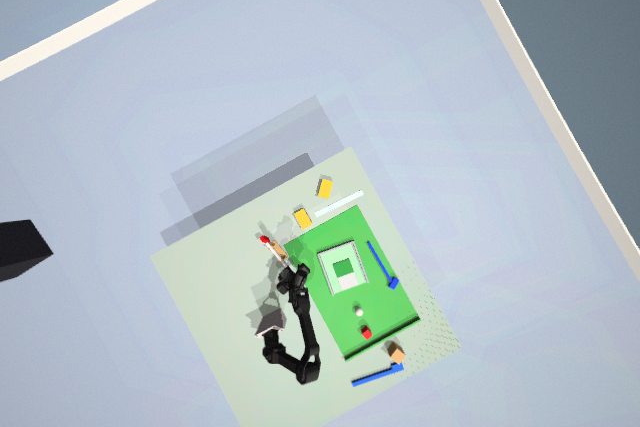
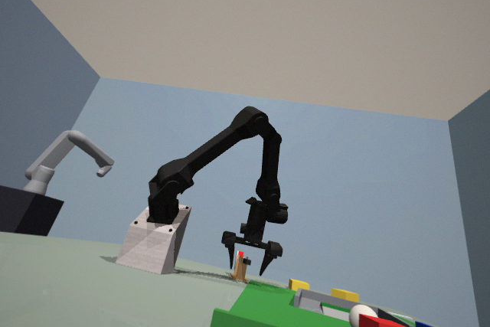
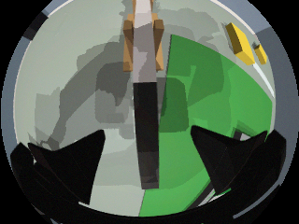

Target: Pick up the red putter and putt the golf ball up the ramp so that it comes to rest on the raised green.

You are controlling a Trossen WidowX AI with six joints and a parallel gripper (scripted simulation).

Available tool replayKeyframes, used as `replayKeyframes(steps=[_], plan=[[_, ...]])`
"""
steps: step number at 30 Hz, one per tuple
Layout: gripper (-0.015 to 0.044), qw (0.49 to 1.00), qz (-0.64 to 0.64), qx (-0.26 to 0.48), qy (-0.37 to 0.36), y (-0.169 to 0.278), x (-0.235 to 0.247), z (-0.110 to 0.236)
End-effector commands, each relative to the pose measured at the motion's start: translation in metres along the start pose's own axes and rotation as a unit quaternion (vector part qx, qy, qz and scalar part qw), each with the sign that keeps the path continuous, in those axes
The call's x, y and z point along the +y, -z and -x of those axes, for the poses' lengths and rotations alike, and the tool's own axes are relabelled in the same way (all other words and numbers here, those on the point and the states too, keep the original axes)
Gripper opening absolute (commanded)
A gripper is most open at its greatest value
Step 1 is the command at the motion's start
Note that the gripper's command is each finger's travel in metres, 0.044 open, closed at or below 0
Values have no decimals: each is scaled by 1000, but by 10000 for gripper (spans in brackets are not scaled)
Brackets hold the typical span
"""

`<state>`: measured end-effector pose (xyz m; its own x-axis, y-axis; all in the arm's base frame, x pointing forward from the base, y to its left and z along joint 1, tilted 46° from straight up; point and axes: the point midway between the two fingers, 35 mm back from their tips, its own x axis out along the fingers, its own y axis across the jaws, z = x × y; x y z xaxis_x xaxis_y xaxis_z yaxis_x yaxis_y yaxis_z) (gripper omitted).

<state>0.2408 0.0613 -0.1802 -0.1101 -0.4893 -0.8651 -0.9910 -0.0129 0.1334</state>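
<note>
The red putter [image 1: 264, 239] [image 2: 240, 253] [image 3: 148, 125] has a red head, a grey shaft and a black handle. It rests on a tan stand [image 1: 279, 250] [image 2: 240, 271] [image 3: 130, 44] just off the green mat's [image 1: 382, 308] [image 3: 212, 100] corner. My gripper [image 1: 292, 272] [image 2: 249, 262] [image 3: 149, 133] is open, with one finger on each side of the black handle, not touching it. The white golf ball [image 1: 358, 311] [image 2: 362, 312] lies on the mat below the ramp. The raised green [image 1: 343, 268] sits inside a pale frame in the middle of the mat.
A red block [image 1: 366, 331] [image 2: 374, 321] lies near the ball. Two blue putters [image 1: 381, 263] [image 1: 374, 374], a tan block [image 1: 397, 353], two yellow blocks [image 1: 324, 187] [image 1: 302, 217] [image 2: 298, 284] and a white bar [image 1: 338, 203] lie around the mat. A grey arm [image 2: 66, 153] stands far left.
</note>
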Motion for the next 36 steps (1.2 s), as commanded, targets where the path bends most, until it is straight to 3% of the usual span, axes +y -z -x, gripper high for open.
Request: replayKeyframes(steps=[1, 16, 26, 36], plan=[[440, 1000, 3, 4, -1, 2, 2, -4], [46, 1000, 0, 0, 0, 0, 0, -1], [0, 1000, 0, -1, 0, -4, -2, 11], [0, 1000, 1, -2, -1, -26, 0, 90]])
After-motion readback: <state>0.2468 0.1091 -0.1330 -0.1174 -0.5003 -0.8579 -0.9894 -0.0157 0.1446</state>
